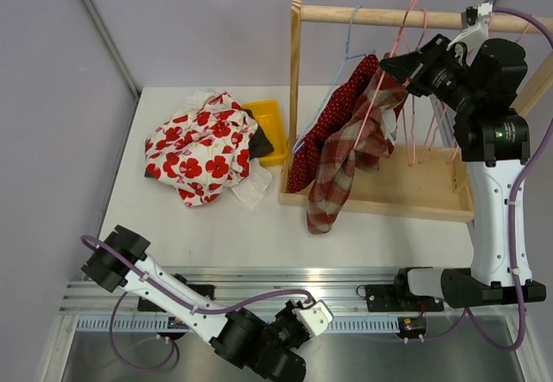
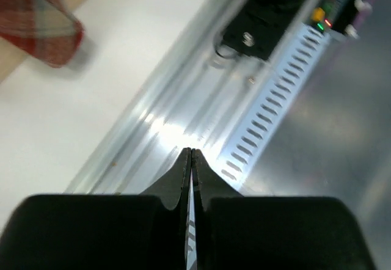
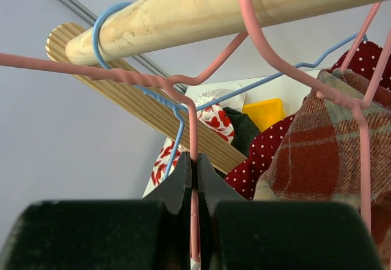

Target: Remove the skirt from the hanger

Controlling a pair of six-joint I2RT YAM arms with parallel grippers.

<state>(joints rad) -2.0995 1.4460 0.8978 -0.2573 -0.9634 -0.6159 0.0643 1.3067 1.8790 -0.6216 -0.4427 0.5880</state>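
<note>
1. The left gripper (image 2: 190, 154) lay low over the metal rail (image 2: 183, 117) at the table's near edge, its jaws pressed together on nothing.
2. The right gripper (image 3: 194, 157) was raised to the wooden rod (image 3: 201, 7), its fingers clamped on the wire of a pink hanger (image 3: 193, 120) hooked over that rod.
3. The plaid skirt (image 1: 354, 144) hung draped on the pink hanger, its lower end trailing over the front edge of the rack base (image 1: 423, 199) onto the white table (image 1: 251, 231).
4. A red polka-dot garment (image 1: 333, 114) hung just left of the skirt, touching it, by a blue hanger (image 3: 98, 35).
5. Left of the rack lay a red-flowered cloth (image 1: 199, 153) against a yellow bin (image 1: 270, 121).
</note>
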